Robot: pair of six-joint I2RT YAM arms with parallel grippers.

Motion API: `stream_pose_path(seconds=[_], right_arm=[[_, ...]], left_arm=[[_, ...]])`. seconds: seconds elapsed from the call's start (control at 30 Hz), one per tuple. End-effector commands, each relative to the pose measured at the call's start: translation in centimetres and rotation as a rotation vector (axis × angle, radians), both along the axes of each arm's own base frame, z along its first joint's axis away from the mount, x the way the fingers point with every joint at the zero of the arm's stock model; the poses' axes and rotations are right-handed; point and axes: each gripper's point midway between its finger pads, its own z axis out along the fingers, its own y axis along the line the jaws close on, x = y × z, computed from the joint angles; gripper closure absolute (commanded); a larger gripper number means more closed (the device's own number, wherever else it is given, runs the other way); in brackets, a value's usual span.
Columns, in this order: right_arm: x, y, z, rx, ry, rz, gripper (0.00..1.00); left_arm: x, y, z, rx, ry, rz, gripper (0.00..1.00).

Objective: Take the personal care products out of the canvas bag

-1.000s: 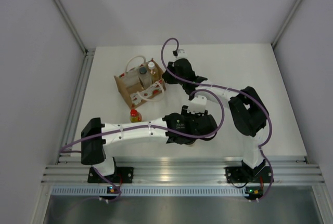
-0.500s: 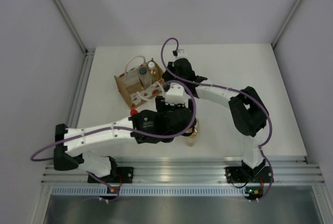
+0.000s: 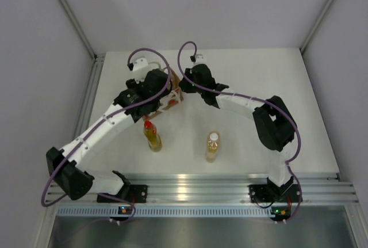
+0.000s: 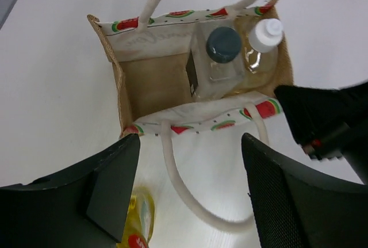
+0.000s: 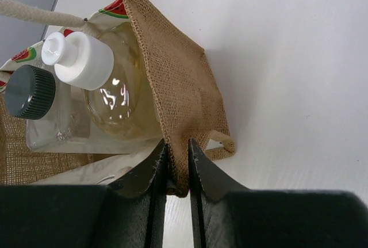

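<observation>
The canvas bag holds a dark-capped bottle and a white-capped bottle. The left end effector hovers spread above it, and the right end effector pinches its wall.

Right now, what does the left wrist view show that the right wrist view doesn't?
Only left wrist: the bag's empty half, the red-capped bottle outside it, and the open left gripper above. Only right wrist: the right gripper shut on the bag's side wall. Both: the dark-capped bottle and white-capped bottle inside the bag.
</observation>
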Motion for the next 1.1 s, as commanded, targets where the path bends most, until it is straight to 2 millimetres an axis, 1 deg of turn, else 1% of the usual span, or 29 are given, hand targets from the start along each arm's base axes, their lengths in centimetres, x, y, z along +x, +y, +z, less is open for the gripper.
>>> stream_pose_path(seconds=[0.0, 0.03, 0.07, 0.1, 0.13, 0.17, 0.23, 0.27, 0.33, 0.37, 0.4, 0.53, 0.73, 0.9, 1.07], right_arm=[[-1.1, 1.1, 0.6, -0.004, 0.023, 0.034, 0.96], [-1.1, 1.1, 0.7, -0.005, 0.02, 0.032, 0.96], [-1.1, 1.1, 0.7, -0.008, 0.017, 0.034, 0.96], [-1.2, 1.0, 0.7, -0.01, 0.016, 0.033, 0.96], [-1.1, 0.9, 0.8, -0.013, 0.013, 0.027, 0.96], [-1.1, 0.9, 0.7, -0.017, 0.012, 0.027, 0.96], [-1.2, 0.8, 0.6, -0.021, 0.011, 0.027, 0.96], [-1.1, 0.7, 0.7, -0.021, 0.01, 0.025, 0.96], [-1.2, 0.7, 0.6, -0.022, 0.013, 0.027, 0.96], [-1.1, 0.7, 0.7, -0.022, 0.011, 0.027, 0.96], [-1.2, 0.6, 0.6, -0.023, 0.012, 0.027, 0.96], [-1.2, 0.7, 0.5, -0.024, 0.013, 0.027, 0.96], [-1.2, 0.6, 0.9, -0.022, 0.007, 0.025, 0.96], [-1.2, 0.6, 0.7, -0.024, 0.009, 0.027, 0.96], [-1.2, 0.7, 0.6, -0.025, 0.01, 0.027, 0.96]], left_arm=[[4.2, -0.5, 0.5, -0.069, 0.014, -0.058, 0.25], [5.4, -0.7, -0.7, -0.053, 0.052, -0.065, 0.25], [6.5, -0.7, -0.1, -0.072, 0.05, -0.071, 0.25], [7.1, -0.7, -0.1, -0.064, 0.053, -0.068, 0.25], [7.7, -0.6, -0.4, -0.056, 0.063, -0.067, 0.25], [8.7, -0.7, -1.1, -0.058, 0.087, -0.069, 0.26], [9.6, -0.5, -1.7, -0.057, 0.102, -0.063, 0.26], [10.2, -0.4, -2.5, -0.052, 0.119, -0.057, 0.26], [10.8, -0.7, -2.5, -0.055, 0.122, -0.065, 0.26], [11.3, -0.8, -3.2, -0.047, 0.138, -0.064, 0.26], [11.6, -0.9, -3.2, -0.05, 0.14, -0.068, 0.26], [12.3, -0.8, -4.6, -0.042, 0.168, -0.061, 0.29], [13.1, -0.8, -6.6, -0.03, 0.211, -0.057, 0.39], [12.8, -0.2, -8.5, 0.0, 0.248, -0.035, 0.41], [13.1, 0.4, -10.3, 0.009, 0.284, -0.013, 0.41]])
